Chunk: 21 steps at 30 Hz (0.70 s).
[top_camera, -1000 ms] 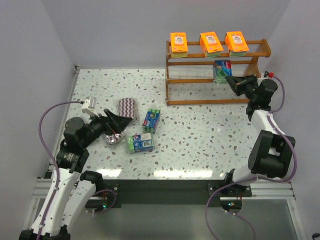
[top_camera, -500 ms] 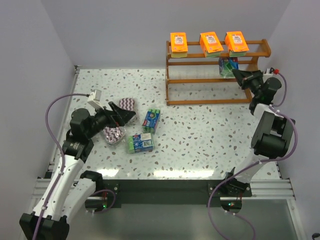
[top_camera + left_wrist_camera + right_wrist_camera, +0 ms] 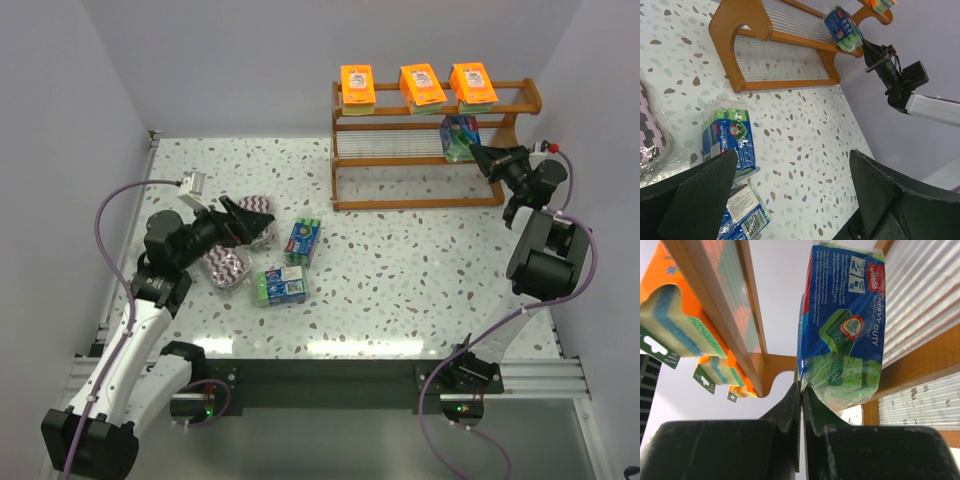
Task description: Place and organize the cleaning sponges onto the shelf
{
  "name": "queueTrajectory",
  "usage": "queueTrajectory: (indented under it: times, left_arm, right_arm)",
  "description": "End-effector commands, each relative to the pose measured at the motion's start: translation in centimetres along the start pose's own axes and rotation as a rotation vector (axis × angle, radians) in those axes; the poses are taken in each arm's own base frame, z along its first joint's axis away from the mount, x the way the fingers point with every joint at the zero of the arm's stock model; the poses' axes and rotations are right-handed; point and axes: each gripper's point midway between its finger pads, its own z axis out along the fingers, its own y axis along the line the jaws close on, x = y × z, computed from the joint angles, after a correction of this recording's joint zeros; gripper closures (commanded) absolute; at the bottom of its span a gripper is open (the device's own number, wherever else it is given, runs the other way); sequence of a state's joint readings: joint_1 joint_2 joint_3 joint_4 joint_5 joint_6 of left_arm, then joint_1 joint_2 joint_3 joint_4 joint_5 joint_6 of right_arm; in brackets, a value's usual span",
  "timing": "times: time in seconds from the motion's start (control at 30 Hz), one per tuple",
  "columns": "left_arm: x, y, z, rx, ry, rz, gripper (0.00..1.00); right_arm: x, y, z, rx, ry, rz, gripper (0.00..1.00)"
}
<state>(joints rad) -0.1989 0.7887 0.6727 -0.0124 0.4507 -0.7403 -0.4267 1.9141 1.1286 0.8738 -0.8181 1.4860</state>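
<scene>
The wooden shelf [image 3: 400,160] stands at the back right. Three orange packs [image 3: 423,85] sit on its top tier. My right gripper [image 3: 480,157] is shut on the wrapper edge of a blue-green pack [image 3: 458,133] standing on the middle tier's right end; the right wrist view shows the jaws [image 3: 802,387] pinching that pack [image 3: 845,340]. My left gripper [image 3: 255,226] is open and empty over a purple-white zigzag bag [image 3: 256,206]. A second zigzag bag [image 3: 228,268] lies nearer. Two blue-green packs [image 3: 303,240] [image 3: 281,285] lie on the table, and also show in the left wrist view [image 3: 730,142] [image 3: 742,215].
The shelf's lowest tier [image 3: 400,203] holds nothing that shows. The right arm [image 3: 900,85] reaches in from the shelf's right end. The table's left rail [image 3: 150,160] runs beside the left arm.
The right gripper has shifted the blue-green pack slightly to the right on the middle tier's right end. The left gripper has moved slightly toward the back over the zigzag bag.
</scene>
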Motion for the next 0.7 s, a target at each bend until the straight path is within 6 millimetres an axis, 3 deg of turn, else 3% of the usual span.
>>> queueTrajectory:
  times: [0.0, 0.43, 0.67]
  left_arm:
    - [-0.8, -1.0, 0.4, 0.055, -0.026, 0.015, 0.0]
    - [-0.7, -1.0, 0.5, 0.056, -0.022, 0.009, 0.0]
    - [-0.7, -1.0, 0.4, 0.055, -0.023, 0.006, 0.0]
  right_arm:
    - [0.0, 3.1, 0.1, -0.104, 0.037, -0.083, 1.0]
    - [-0.2, 2.0, 0.1, -0.104, 0.02, -0.065, 1.0]
    - [-0.5, 1.7, 0.3, -0.091, 0.012, -0.065, 0.9]
